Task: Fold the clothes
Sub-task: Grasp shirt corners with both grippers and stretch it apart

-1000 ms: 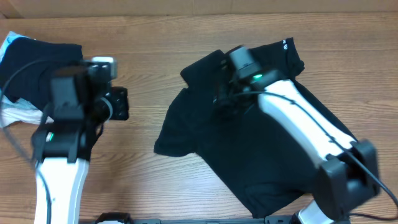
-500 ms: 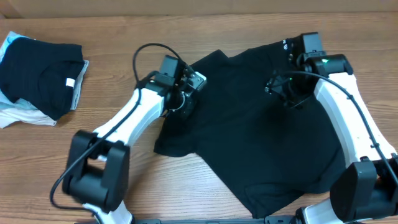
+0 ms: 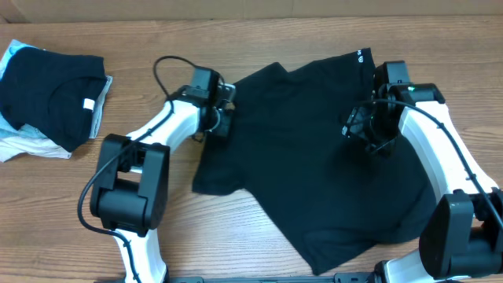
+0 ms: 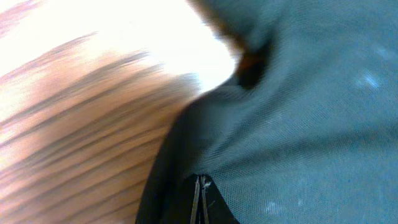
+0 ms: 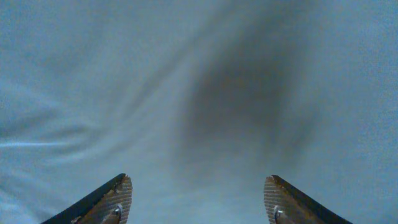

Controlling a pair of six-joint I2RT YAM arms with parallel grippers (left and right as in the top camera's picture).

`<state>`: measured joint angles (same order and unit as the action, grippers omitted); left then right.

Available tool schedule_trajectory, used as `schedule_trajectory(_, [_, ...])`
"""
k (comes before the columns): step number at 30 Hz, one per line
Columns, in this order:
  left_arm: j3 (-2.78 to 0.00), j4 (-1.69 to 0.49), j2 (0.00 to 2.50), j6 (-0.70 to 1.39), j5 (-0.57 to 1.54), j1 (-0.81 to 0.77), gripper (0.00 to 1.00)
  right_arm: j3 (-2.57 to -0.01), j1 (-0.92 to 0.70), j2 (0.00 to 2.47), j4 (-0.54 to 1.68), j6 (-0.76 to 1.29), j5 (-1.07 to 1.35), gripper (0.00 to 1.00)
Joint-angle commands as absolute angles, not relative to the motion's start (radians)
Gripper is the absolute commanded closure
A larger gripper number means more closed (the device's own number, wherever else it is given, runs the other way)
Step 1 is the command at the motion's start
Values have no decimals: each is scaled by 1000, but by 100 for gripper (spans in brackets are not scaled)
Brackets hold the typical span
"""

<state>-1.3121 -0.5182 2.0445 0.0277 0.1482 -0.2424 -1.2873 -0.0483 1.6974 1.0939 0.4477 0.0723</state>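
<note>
Overhead view: one black T-shirt [image 3: 306,173] lies opened out on the bench [image 3: 220,244], centre to right, set on a diagonal. Its white sleeve label [image 3: 361,56] sits at the far right corner, so you may take the long axis to run from the far left end toward the near right, neck pointing away from you. The left claw [image 3: 220,119] rests at the shirt's far left edge, just where cloth meets bare wood, fingers together. The wrist view shows dark fabric at the tips, but you cannot tell whether any is caught between them. The right claw [image 3: 363,126] hangs above the cloth near the body's right edge, its fingers [image 5: 112,199] well apart with nothing between them. The shirt thus lies between the two claws, each claw nearest its own side. A folded black shirt [image 3: 51,90] sits well apart at the far left.
</note>
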Motion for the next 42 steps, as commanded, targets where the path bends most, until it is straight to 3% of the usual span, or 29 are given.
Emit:
schedule_trajectory(1, [-1261,-633,2136,299,-142,-77,96,-1219,-35,1697,1048,484,42,24])
schedule_trajectory(11, [-1261,-751,2037,315,-62,187,96,-975,24,1697,798,499,45,17])
schedule_trajectory(20, [-1261,-749,1690,265,-27,169,96,-831,81,1726,648,585,-79,16])
schedule_trajectory(25, [-1261,-771,1563,217,21,168,95,-830,114,1739,624,492,46,15])
schedule_trajectory(27, [-1261,-784,1532,199,46,168,93,-838,118,1739,607,386,105,23])
schedule_trajectory(30, [-1261,-804,1516,179,68,168,90,-856,139,1739,618,458,63,25])
schedule_trajectory(31, [-1261,-812,1516,179,78,168,90,-857,155,1739,613,486,53,30])
schedule_trajectory(33, [-1261,-831,1516,179,99,168,89,-857,189,1742,591,513,43,66])
schedule_trajectory(34, [-1261,-837,1516,178,103,168,89,-857,205,1743,575,521,37,76])
schedule_trajectory(35, [-1261,-843,1516,178,108,168,89,-857,229,1747,544,529,30,85])
schedule_trajectory(38, [-1261,-859,1516,174,110,168,89,-857,295,1765,437,535,32,95])
schedule_trajectory(40, [-1261,-863,1516,151,123,168,89,-857,326,1778,400,575,42,96])
schedule_trajectory(41, [-1261,-864,1516,139,128,168,89,-857,339,1784,384,577,66,83])
schedule_trajectory(42, [-1261,-865,1516,132,128,168,88,-857,345,1790,375,575,91,57])
